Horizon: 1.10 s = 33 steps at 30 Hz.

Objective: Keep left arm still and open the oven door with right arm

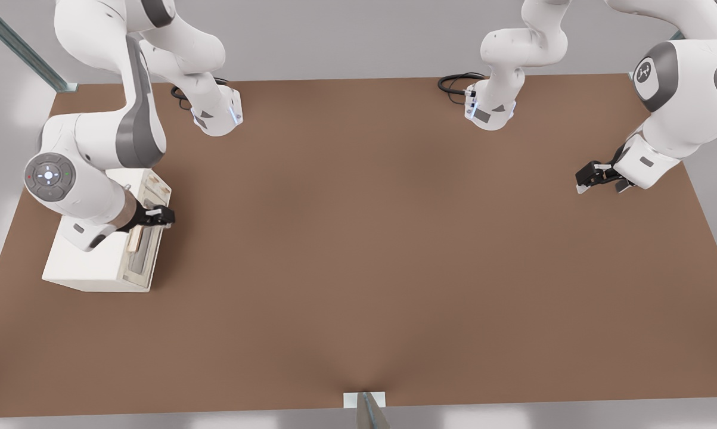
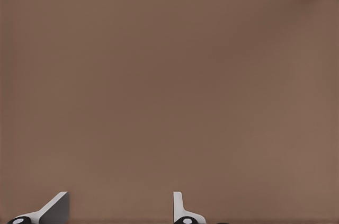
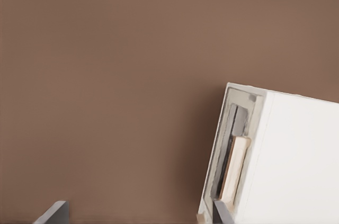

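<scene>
Sitting at about nine o'clock on the brown table (image 1: 394,238) in the front view: a small cream box oven (image 1: 90,262), with the oven door (image 1: 148,250) facing toward three o'clock. Showing a cream frame around a dark window, and lying close against the front of the box; not telling for certain whether a gap is opening there. Running along the door face, a pale tan bar handle (image 1: 134,238), standing a little off the frame.

Hovering just over the door's upper edge, near the handle's twelve o'clock end: the black gripper (image 1: 164,218) of the right arm (image 1: 96,143), pointing down. Spreading wide in the right wrist view, the gripper (image 3: 137,213) gripping nothing, with one finger (image 3: 53,213) hanging over bare table and the other finger (image 3: 222,212) sitting just beside the end of the handle (image 3: 235,168), overlapping the door (image 3: 222,150); touching or not, impossible to tell. Filling the space beyond the handle, the oven's plain white top (image 3: 296,160).

Reaching down over the oven from a base planted at roughly eleven o'clock on the table, bending at a grey-banded elbow, with the round grey wrist disc and its small lights facing the camera.
</scene>
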Each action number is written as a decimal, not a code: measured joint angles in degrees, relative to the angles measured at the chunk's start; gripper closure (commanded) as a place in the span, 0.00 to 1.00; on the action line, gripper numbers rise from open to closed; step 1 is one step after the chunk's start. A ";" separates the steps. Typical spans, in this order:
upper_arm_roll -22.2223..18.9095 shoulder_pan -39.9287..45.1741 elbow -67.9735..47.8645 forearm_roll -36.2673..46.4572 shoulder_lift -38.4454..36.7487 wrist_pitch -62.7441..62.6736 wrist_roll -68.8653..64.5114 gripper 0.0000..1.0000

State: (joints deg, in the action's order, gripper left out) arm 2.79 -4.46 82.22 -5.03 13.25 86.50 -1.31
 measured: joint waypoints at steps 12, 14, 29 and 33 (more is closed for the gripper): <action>0.01 -2.54 3.51 -16.49 5.70 -1.80 2.52 0.59; -0.11 -1.70 4.53 -20.83 6.11 -1.87 4.01 0.80; 1.69 2.72 19.74 -30.80 6.25 8.83 17.97 0.93; 2.83 2.88 24.30 -30.89 3.57 10.16 21.19 0.93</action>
State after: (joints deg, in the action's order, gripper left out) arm 5.62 -1.58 106.52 -35.92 16.81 96.66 19.88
